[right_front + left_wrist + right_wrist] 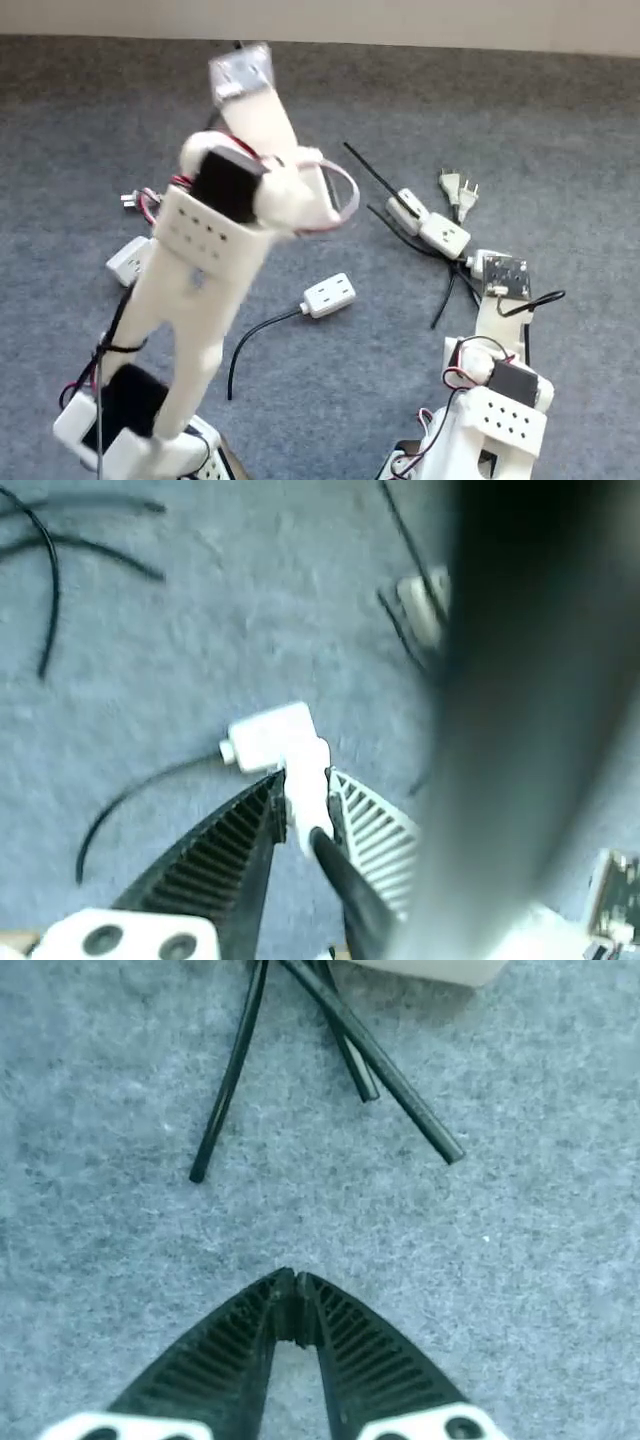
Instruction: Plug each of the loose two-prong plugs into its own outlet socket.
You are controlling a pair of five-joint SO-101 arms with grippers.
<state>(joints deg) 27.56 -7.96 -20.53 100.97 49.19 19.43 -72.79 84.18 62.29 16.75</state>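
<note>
The left hand (306,780) grips a white plug (308,808) over a socket (265,735) on the carpet (200,620), likely to line up its prongs. The right hand (296,1310), closed and empty, sits low by black cords (228,1080).

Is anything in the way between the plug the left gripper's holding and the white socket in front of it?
Nothing visible. The left gripper holds the white plug well above the outlet socket, whose black cord trails away sideways.
</note>
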